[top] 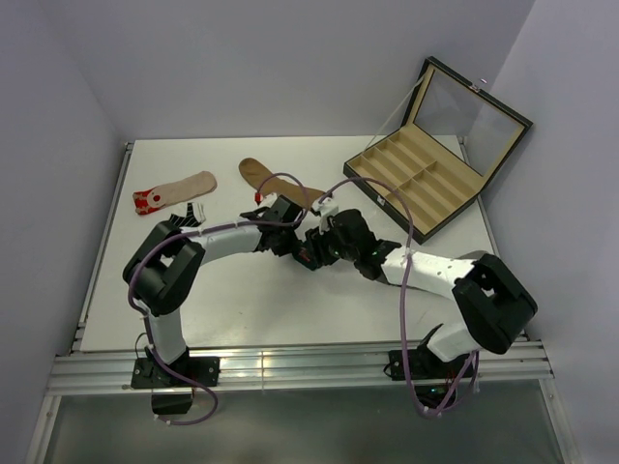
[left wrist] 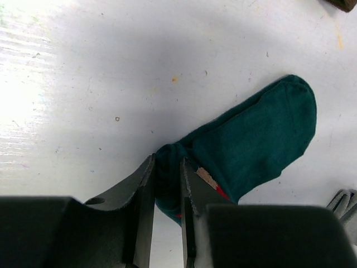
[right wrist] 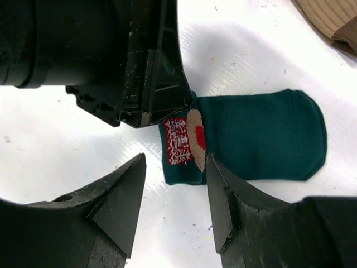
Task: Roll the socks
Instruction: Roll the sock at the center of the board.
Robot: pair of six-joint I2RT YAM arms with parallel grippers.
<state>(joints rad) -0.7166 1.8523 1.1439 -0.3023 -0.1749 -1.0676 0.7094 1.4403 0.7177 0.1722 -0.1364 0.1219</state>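
The teal sock (left wrist: 251, 139) lies near the middle of the surface (top: 261, 309), its rolled end pinched in the left gripper (left wrist: 167, 167). The right gripper (right wrist: 174, 167) stands apart astride that end. Best to roll tightly toward the toe, the right pressing the fabric flat.

One teal sock (right wrist: 262, 139), one brown sock (top: 261, 176), one beige sock (top: 184, 188) and one open case (top: 426, 174).

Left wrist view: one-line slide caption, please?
Left gripper pinches the folded end of the dark teal fabric sock on the white table.
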